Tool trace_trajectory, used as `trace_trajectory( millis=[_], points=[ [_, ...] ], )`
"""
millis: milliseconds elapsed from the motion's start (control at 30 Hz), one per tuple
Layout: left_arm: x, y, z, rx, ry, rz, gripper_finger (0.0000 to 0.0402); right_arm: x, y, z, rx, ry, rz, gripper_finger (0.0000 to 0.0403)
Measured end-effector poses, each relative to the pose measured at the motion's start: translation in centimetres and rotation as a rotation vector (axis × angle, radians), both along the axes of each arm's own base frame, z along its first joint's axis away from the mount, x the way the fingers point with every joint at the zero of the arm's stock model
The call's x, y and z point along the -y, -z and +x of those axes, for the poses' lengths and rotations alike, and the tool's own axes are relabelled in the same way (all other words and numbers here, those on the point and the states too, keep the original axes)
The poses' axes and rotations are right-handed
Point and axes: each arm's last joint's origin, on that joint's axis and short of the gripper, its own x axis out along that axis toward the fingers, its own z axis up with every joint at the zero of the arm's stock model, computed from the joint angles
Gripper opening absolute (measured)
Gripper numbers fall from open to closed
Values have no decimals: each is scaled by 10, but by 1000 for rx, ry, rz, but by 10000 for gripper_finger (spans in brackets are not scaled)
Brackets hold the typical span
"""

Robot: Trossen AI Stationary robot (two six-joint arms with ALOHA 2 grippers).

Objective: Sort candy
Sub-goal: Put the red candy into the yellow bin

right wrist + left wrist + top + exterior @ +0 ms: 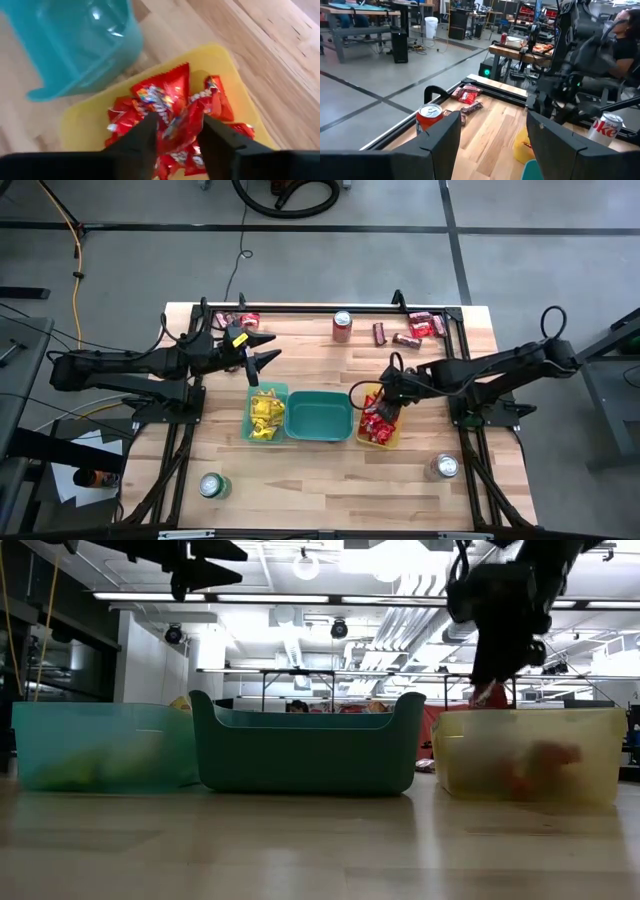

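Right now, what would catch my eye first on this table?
Three plastic bins in a row mid-table: the yellow bin heaped with shiny red candy packets, under the right gripper. The green bin holds yellow packets; the teal tub between looks empty.

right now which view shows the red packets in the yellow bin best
The right wrist view: the shiny red candy packets fill the yellow plastic bin up close. The high view shows them small, the low view as a blur, the left wrist view not at all.

I see red packets (170, 107) with multicolour print in yellow bin (392, 442), yellow packets (265, 412) in green bin (249, 396), teal bin (319, 417), red can (342, 326), pale wood table (330, 480)
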Motion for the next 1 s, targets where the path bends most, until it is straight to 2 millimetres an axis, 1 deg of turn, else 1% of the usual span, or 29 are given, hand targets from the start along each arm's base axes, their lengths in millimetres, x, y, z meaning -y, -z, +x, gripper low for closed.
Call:
trace_trajectory(
  millis=[133,200,300,433,533,700,800,900,1000],
  points=[
    [0,1,0,-11,-1,0,213,-1,-20,1,-10,-81,-1,188],
    [0,1,0,-20,0,17,213,-1,-32,1,-21,-103,-13,206],
    [0,1,0,-23,0,30,213,-1,-46,2,-10,-127,-23,221],
    [0,0,-2,-10,-1,21,213,-2,-58,5,32,-159,-38,224],
    [1,-6,-6,40,3,-5,213,-2,-64,10,88,-179,-50,225],
    [2,-28,-20,144,4,-4,213,-3,-74,22,244,-218,-93,225],
    [3,-35,-28,183,7,0,213,0,-80,28,328,-237,-129,225],
    [4,-39,-34,216,36,-15,213,7,-85,32,386,-207,-139,225],
    [6,-40,-36,234,84,-44,213,14,-87,34,413,-177,-147,225]
  ],
)
